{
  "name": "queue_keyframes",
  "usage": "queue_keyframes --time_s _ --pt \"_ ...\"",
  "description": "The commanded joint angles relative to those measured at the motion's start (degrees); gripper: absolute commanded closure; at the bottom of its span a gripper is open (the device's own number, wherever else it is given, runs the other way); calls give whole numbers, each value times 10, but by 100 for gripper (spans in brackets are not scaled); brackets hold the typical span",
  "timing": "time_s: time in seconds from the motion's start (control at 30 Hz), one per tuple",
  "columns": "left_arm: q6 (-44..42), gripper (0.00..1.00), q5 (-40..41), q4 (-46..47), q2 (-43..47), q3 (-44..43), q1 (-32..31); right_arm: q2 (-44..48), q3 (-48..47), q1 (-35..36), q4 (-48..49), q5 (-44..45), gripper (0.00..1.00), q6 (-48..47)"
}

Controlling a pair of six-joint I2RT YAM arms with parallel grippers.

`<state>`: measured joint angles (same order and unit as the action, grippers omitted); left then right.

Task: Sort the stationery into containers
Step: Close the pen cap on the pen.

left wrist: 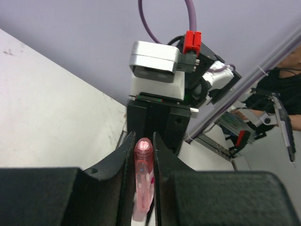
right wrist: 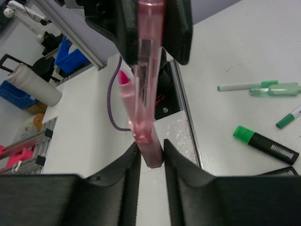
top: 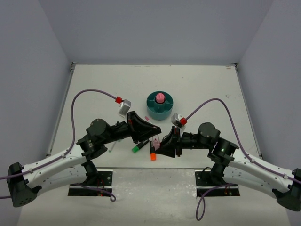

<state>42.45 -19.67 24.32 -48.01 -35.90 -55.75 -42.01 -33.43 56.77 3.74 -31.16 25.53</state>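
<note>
A pink highlighter (top: 154, 141) hangs between my two grippers near the table's front middle. My left gripper (left wrist: 141, 141) is shut on its capped end (left wrist: 143, 172). In the right wrist view the highlighter (right wrist: 147, 70) runs from the left fingers (right wrist: 178, 33) down to my right gripper (right wrist: 151, 151). The right jaws stand around its flat end, the left jaw touching and a small gap at the right jaw. The teal organizer (top: 151, 106) stands behind, with a pink-capped glue stick (top: 160, 98) in its central well.
A green highlighter (top: 137, 148) and an orange highlighter (top: 153, 156) lie on the table under the grippers. The right wrist view shows the green highlighter (right wrist: 265, 145), a green-and-white pen (right wrist: 242, 86), a translucent green pen (right wrist: 276, 89) and another pen (right wrist: 289, 117).
</note>
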Motion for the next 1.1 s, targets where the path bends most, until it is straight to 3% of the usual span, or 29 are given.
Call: queue_keyframes --time_s 0.0,0.17,0.37,0.6,1.07 --pt "6 100 16 7 -7 -21 -1 6 -18 1 43 -21 81 1" --pt "-7 100 17 11 -12 -23 -1 12 -14 1 42 -14 100 14" --pt "-26 100 5 32 -3 -13 -1 27 -19 1 35 24 100 72" --pt "-15 100 -57 72 -29 1 -1 50 -61 1 7 61 100 72" --pt "25 100 -101 169 -66 87 -2 -51 -245 -2 -2 172 100 30"
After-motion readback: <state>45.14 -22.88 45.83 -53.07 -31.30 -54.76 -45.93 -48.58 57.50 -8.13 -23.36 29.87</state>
